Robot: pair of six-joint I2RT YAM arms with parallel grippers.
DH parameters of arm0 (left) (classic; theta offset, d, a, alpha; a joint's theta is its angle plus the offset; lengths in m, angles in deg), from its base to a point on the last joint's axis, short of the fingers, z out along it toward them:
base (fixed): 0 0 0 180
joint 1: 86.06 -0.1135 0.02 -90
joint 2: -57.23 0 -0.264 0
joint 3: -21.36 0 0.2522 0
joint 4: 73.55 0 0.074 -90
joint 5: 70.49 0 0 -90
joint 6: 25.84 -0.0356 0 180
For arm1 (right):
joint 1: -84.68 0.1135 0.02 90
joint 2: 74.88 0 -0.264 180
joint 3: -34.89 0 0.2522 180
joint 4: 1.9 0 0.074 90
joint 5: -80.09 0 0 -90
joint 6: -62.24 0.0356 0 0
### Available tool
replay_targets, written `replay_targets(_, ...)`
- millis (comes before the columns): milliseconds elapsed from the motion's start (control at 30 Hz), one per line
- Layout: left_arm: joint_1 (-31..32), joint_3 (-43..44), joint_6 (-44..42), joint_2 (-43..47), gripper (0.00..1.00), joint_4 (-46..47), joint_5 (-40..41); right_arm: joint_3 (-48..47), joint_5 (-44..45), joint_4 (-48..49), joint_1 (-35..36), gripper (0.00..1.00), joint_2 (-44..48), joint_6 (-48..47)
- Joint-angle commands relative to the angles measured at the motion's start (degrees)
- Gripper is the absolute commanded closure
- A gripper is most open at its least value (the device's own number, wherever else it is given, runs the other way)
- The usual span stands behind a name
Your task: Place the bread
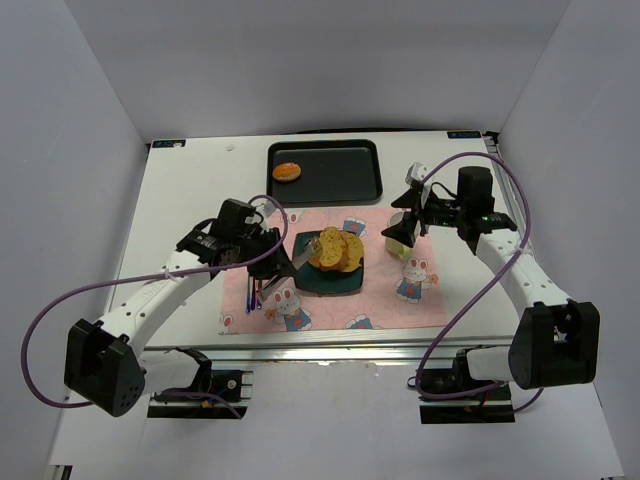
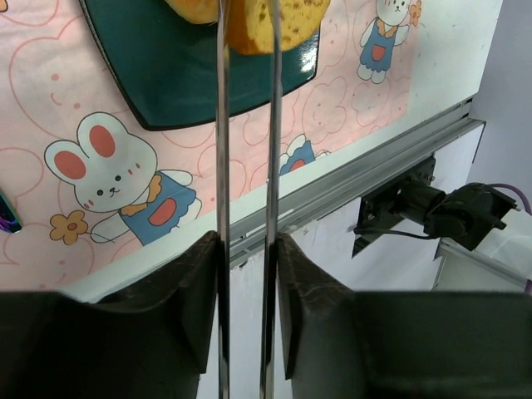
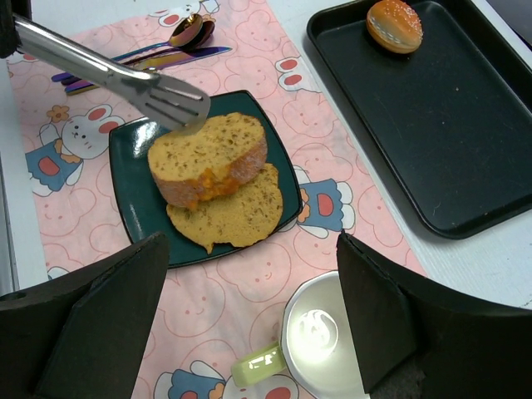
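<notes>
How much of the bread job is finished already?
Done: two toasted slices lie stacked on the green plate. In hand: the left gripper holds tongs whose tips sit at the upper one, so it looks about placed; whether they pinch it is unclear. Left: maybe the bun alone on the black tray, if it belongs there too. The right gripper hangs open over the mug.

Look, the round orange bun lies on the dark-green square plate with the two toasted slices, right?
No. The round orange bun lies on the black rectangular tray, not the dark-green square plate holding the two toasted slices. The right wrist view shows it.
</notes>
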Motion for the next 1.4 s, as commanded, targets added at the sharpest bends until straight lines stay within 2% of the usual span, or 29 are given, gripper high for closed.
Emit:
replay_targets(0, 0.4, 2.05, -1.27, 1.05, 0.57, -0.17, 0.41, -0.24, -0.85, 0.25, -0.32, 0.14, 1.74, 0.48)
replay_targets(133, 0.4, 2.49, -1.27, 1.49, 0.5, -0.78, 0.76, -0.5, -0.93, 0.42, -0.32, 0.14, 1.48, 0.57)
replay_targets(300, 0.4, 4.07, -1.36, 1.84, 0.5, -2.01, 2.86, -0.59, -1.11, 0.34, -0.32, 0.14, 1.3, 0.57)
replay_targets(400, 0.4, 6.09, -0.92, 2.19, 0.53, -2.81, 6.82, -0.59, -1.11, 0.42, -0.32, 0.14, 1.3, 0.48)
replay_targets(600, -0.04, 10.93, -0.39, 2.9, 0.64, -4.91, 14.46, -0.41, -1.29, 0.25, -0.32, 0.14, 1.39, 0.3)
replay_targets(667, -0.48, 12.59, -1.44, 2.72, 0.71, -5.79, 15.96, -0.41, -1.37, 0.34, -0.32, 0.14, 1.39, 0.3)
replay_targets(733, -1.44, 14.0, -3.1, 1.94, 0.79, -7.02, 21.13, -0.33, -1.46, 0.42, -0.32, 0.14, 1.39, 0.22)
replay_targets(767, -2.06, 14.53, -5.12, 1.32, 0.87, -7.2, 23.33, -0.24, -1.55, 0.6, -0.32, 0.14, 1.39, 0.13)
replay_targets(800, -2.76, 14.71, -6.35, 0.71, 0.91, -6.94, 28.4, -0.24, -1.72, 0.69, -0.32, 0.14, 1.39, 0.21)
replay_targets(900, -6.09, 13.05, -15.83, -3.33, 0.97, -2.3, 34.58, -0.67, -2.34, 0.69, -0.23, 0.14, 1.13, 0.22)
replay_targets(1067, -14.09, 5.41, -35.41, -8.17, 1.0, 10.88, 33.8, -2.61, -2.6, -2.91, -0.32, 0.14, 1.04, -4.43)
replay_targets(1200, -24.09, -0.75, -40.64, -11.33, 1.0, 23.7, 28.81, -3.67, -3.04, -4.32, -0.23, 0.14, 1.22, -6.29)
replay_targets(1267, -26.57, -3.04, -41.78, -13.35, 1.0, 26.1, 26.79, -4.1, -3.13, -4.32, -0.23, 0.14, 1.21, -6.2)
replay_targets(1367, -30.18, -6.02, -42.31, -16.7, 0.93, 31.11, 24.5, -4.28, -3.13, -4.23, -0.14, 0.13, 1.3, -5.94)
